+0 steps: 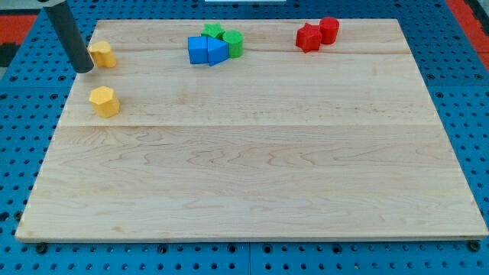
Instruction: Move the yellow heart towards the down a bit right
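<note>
My tip (84,70) rests on the board near the view's top left corner. It touches, or nearly touches, the left side of a yellow block (104,54) whose notched shape reads as the heart. A second yellow block (105,101), with a hexagon-like outline, lies a short way below the heart and below-right of my tip, apart from both.
The wooden board (252,176) lies on a blue pegboard. A blue cube (199,50), a blue triangle (218,53), a green star (213,31) and a green cylinder (234,43) cluster at top centre. A red star (309,37) and a red cylinder (329,29) sit at top right.
</note>
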`<state>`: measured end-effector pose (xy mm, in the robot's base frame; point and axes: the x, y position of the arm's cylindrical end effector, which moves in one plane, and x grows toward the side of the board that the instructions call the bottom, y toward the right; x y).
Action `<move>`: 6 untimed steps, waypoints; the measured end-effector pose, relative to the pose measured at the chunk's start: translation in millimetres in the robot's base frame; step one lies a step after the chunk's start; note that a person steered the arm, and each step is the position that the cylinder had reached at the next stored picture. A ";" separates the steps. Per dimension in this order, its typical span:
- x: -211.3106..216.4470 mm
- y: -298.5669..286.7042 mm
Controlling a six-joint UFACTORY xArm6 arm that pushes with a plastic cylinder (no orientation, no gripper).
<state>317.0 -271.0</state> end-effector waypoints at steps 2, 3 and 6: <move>-26.9 18.4; -16.5 -12.4; -42.8 101.0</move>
